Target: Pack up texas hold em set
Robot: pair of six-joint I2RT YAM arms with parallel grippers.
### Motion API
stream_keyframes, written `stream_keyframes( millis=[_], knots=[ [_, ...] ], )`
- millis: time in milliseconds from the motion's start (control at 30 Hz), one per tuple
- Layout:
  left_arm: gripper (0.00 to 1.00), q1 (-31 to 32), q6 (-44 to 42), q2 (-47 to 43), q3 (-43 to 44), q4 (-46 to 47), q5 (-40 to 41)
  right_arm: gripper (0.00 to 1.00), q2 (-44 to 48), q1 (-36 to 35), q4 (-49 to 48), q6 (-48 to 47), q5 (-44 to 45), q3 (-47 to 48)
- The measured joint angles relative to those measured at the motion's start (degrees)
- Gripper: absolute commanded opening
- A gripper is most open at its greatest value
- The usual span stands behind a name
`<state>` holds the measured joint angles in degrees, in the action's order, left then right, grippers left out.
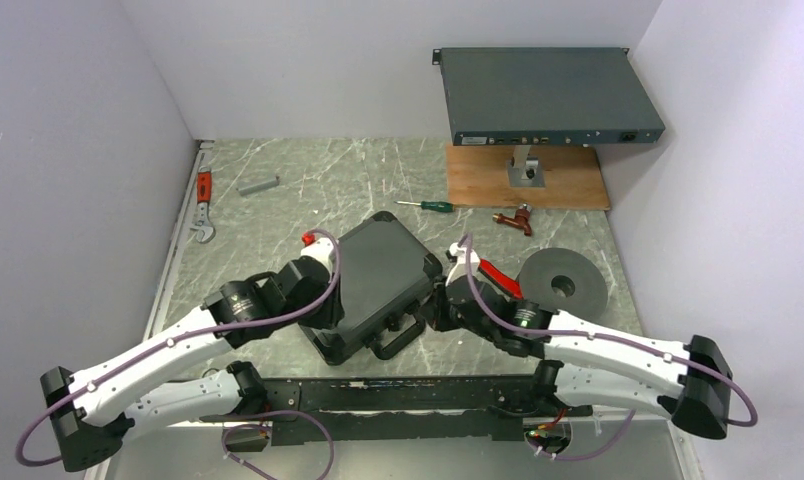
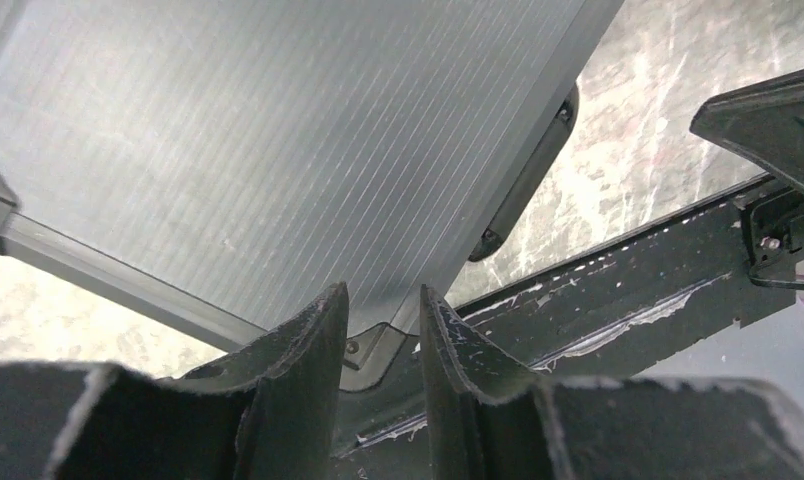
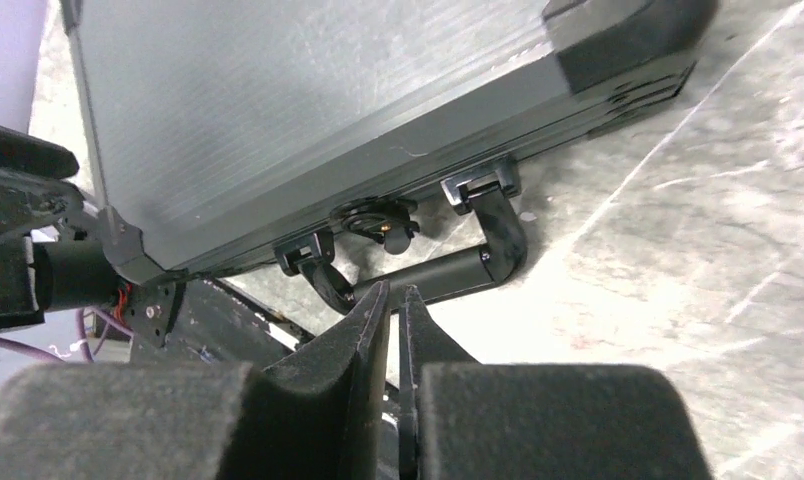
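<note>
We see the black case [image 1: 378,285] lying shut and flat on the table [image 1: 308,190], between our two grippers. The left gripper [image 2: 383,330] hangs just over its near corner, fingers parted and holding nothing. The right gripper [image 3: 390,320] sits just short of the handle [image 3: 428,275], fingers nearly together with a thin gap, also empty. We judge the case stiff, fairly heavy, its ribbed lid slippery; the handle is the surest hold.

Grey marbled worktop [image 1: 378,180] enclosed by plain white walls [image 1: 308,60] on three sides; wooden board [image 1: 478,180] at rear right; lighting even.
</note>
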<state>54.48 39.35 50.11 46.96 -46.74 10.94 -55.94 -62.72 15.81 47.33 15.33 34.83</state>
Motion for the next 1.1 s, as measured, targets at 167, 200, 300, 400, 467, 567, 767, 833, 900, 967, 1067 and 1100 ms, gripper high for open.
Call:
stream_keyframes(
  millis=[167, 200, 300, 400, 467, 567, 767, 833, 900, 967, 1067, 1100],
  knots=[
    [0.41, 0.00, -1.55, -0.52, 6.69, -4.07, 2.62, 0.24, 6.16, 0.00, 4.57, -2.47, 3.10, 2.25],
    [0.42, 0.00, -1.86, -0.81, 7.54, -4.66, 3.06, 0.27, 7.17, -0.02, 5.29, -3.10, 3.76, 2.86],
    [0.44, 0.00, -2.80, -1.60, 10.82, -7.19, 4.85, 0.39, 9.11, 0.00, 6.82, -4.52, 4.90, 4.22],
    [0.49, 0.00, -4.26, -2.01, 14.75, -10.16, 7.56, 0.52, 10.67, 0.00, 8.41, -6.08, 5.86, 5.60],
    [0.53, 0.00, -5.29, -2.19, 17.03, -11.78, 9.60, 0.59, 11.45, 0.00, 9.16, -7.17, 6.54, 6.38],
    [0.62, 0.00, -7.21, -2.67, 20.09, -14.49, 13.60, 0.74, 12.61, 0.00, 10.86, -8.92, 7.69, 7.87],
    [0.80, -0.15, -10.71, -4.28, 22.51, -17.25, 19.87, 0.99, 14.73, 0.00, 14.80, -12.39, 11.08, 11.32],
    [0.87, -0.81, -12.37, -5.09, 22.56, -17.29, 21.46, 1.00, 15.67, 0.00, 15.74, -13.07, 12.04, 11.98],
    [0.90, -2.03, -14.25, -5.79, 22.56, -17.09, 22.23, 1.00, 16.79, 0.00, 16.70, -13.40, 13.16, 12.33],
    [0.91, -4.35, -16.15, -6.27, 22.53, -16.48, 22.12, 1.00, 17.79, 0.00, 17.88, -13.40, 14.25, 12.48],
    [0.93, -12.66, -19.96, -6.60, 21.88, -13.86, 19.43, 1.00, 18.91, 0.00, 19.32, -13.20, 15.85, 12.63],
    [0.96, -15.76, -21.03, -6.62, 21.44, -12.96, 18.34, 1.00, 19.10, 0.00, 19.96, -12.98, 16.41, 12.76]
  ],
)
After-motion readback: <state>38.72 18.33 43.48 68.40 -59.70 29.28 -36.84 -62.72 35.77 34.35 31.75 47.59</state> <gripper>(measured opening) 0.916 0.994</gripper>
